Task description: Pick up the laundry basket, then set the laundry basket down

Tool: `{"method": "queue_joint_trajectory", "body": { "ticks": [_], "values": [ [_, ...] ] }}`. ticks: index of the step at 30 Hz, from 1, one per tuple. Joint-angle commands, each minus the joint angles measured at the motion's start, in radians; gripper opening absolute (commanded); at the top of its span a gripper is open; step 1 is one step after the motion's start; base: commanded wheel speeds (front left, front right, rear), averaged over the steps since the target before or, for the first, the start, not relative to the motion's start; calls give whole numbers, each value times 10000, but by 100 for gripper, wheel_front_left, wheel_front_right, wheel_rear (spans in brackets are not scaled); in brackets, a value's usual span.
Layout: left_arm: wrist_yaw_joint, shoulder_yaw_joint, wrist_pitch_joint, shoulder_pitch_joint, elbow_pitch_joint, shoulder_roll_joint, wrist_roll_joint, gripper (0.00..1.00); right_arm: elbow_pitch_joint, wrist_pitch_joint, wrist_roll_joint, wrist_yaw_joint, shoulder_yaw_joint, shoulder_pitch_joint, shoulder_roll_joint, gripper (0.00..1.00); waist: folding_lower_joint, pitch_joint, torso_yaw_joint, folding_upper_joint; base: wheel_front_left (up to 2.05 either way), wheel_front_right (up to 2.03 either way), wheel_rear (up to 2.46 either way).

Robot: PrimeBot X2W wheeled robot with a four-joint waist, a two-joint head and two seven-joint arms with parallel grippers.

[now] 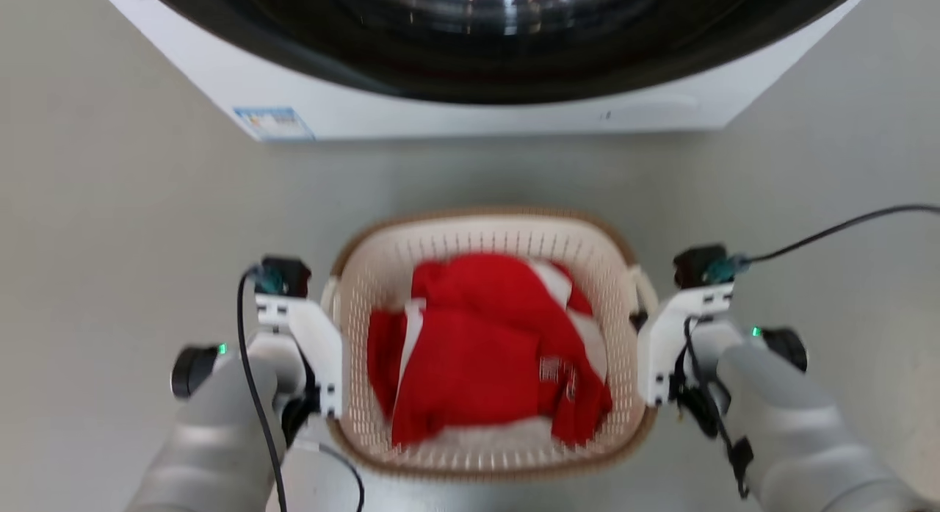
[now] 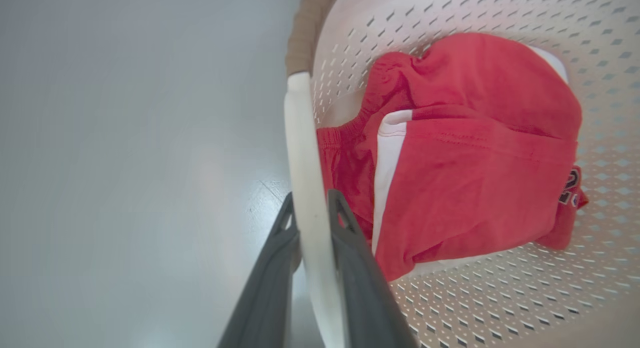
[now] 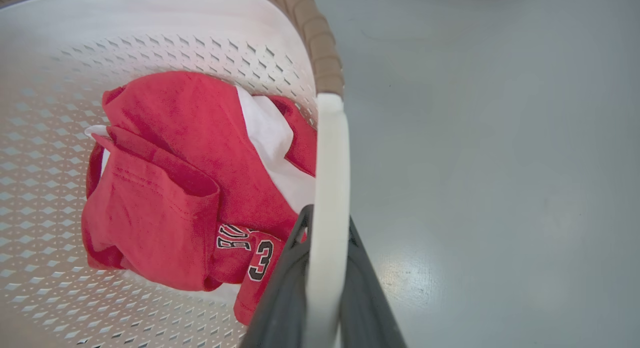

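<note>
The laundry basket (image 1: 470, 247), with a crumpled red-and-white garment (image 1: 477, 336) inside, sits between the two arms just in front of the washing machine (image 1: 470, 115), above the grey floor (image 1: 110, 203); I cannot tell whether it rests on that floor or hangs clear of it. The left gripper (image 2: 312, 198) has its two dark fingers closed narrowly on the basket's white left handle (image 2: 300, 138), one finger touching each side. The right gripper (image 3: 327, 218) clasps the white right handle (image 3: 330, 153) the same way.
</note>
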Motion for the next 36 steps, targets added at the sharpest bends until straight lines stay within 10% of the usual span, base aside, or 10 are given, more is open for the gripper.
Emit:
{"method": "queue_joint_trajectory", "body": {
  "ticks": [1, 21, 36],
  "values": [
    [-16, 25, 146, 441, -65, 212, -40, 0, -361, 255, 192, 88, 386, 621, 281, 0, 0, -1173, -93, 0, 0, 0, 0],
    [-16, -643, 1331, 2493, -58, -78, -554, 0, -777, 1512, 1392, 88, 2030, 2302, 281, 0, 0, -4955, 97, 0, 0, 0, 0],
    [-16, -976, 1384, 2593, -62, -93, -643, 0, -702, 1482, 2003, 88, 2702, 2545, 281, 0, 0, -5579, 97, 0, 0, 0, 0]
  ]
}}
